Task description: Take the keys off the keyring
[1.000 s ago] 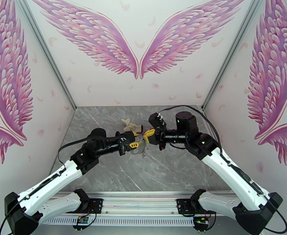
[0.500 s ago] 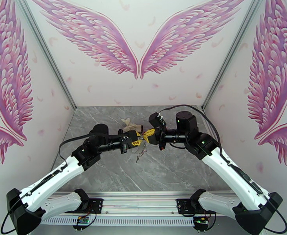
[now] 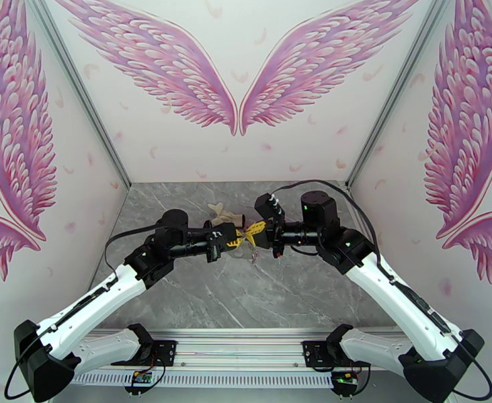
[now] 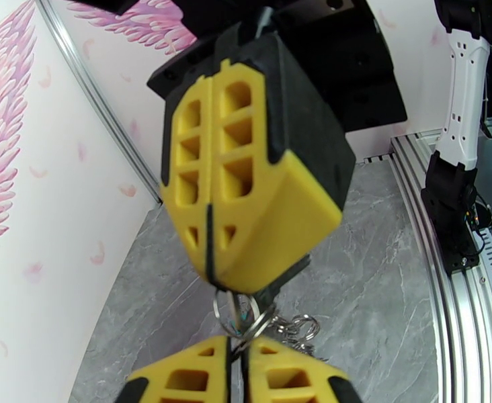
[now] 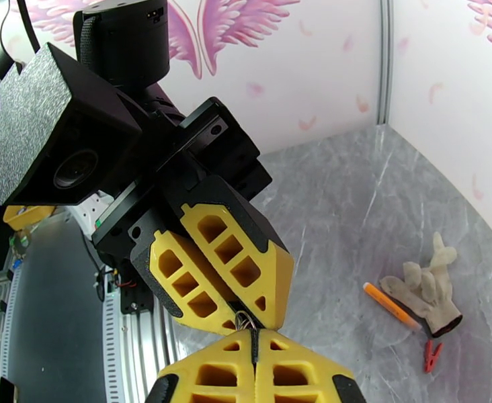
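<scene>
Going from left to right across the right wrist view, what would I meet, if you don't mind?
The left arm's wrist camera → left claw → orange pen → beige glove.

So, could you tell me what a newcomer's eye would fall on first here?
The yellow-and-black left gripper and right gripper meet tip to tip above the middle of the grey marble table, both shut on small silver metal rings. Huge pink painted wings span the walls behind.
</scene>
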Motion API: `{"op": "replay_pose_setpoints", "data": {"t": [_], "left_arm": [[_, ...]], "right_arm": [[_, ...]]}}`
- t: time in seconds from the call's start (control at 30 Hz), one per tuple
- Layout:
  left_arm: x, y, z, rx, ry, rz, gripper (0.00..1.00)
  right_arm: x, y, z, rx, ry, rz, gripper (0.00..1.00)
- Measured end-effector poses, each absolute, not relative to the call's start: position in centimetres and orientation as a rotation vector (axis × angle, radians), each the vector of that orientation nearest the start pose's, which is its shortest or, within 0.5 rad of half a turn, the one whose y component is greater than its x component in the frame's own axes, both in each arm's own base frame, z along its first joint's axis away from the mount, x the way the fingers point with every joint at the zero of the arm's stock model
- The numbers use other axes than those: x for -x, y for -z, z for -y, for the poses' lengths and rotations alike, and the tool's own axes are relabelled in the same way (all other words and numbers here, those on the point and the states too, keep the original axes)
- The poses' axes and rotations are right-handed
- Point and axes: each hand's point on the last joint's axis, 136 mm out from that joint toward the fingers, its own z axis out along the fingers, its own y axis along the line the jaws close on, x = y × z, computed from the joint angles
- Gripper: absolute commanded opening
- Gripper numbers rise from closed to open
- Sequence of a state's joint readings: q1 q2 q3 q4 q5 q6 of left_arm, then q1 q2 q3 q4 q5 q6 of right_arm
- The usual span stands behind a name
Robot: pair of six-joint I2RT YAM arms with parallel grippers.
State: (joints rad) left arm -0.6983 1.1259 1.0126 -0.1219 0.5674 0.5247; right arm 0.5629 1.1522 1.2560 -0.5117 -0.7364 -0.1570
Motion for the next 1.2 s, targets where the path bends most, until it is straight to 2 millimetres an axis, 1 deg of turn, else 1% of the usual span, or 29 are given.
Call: {"op": "replay_pose_setpoints", "data": {"t": [0.17,0.3,0.43,0.53,0.67,0.97,1.2], "left_arm": [[-22.3,-33.3,30.7,-1.345,0.654,-1.215,0.03],[-22.2,-33.5,30.6,-1.336,0.686,-1.22,0.0],[-21.9,-34.2,30.4,-1.309,0.722,-1.212,0.0],[-21.6,-34.9,29.8,-1.277,0.742,-1.196,0.0],[-20.8,-35.3,29.5,-1.25,0.787,-1.187,0.0],[-20.6,-36.3,29.6,-1.167,0.899,-1.222,0.0],[-20.5,-36.5,29.6,-1.136,0.954,-1.254,0.0]], "right_arm": [[-22.2,-36.0,-27.6,1.139,-0.984,-1.638,0.0],[-22.1,-36.2,-27.5,1.139,-0.979,-1.631,0.0],[-21.8,-36.7,-27.2,1.143,-0.96,-1.604,0.0],[-21.4,-36.9,-26.9,1.147,-0.947,-1.586,0.0],[-20.9,-37.3,-26.7,1.151,-0.942,-1.559,0.0],[-20.5,-37.7,-26.8,1.18,-0.926,-1.515,0.0],[-20.3,-37.8,-26.9,1.214,-0.896,-1.477,0.0]]}}
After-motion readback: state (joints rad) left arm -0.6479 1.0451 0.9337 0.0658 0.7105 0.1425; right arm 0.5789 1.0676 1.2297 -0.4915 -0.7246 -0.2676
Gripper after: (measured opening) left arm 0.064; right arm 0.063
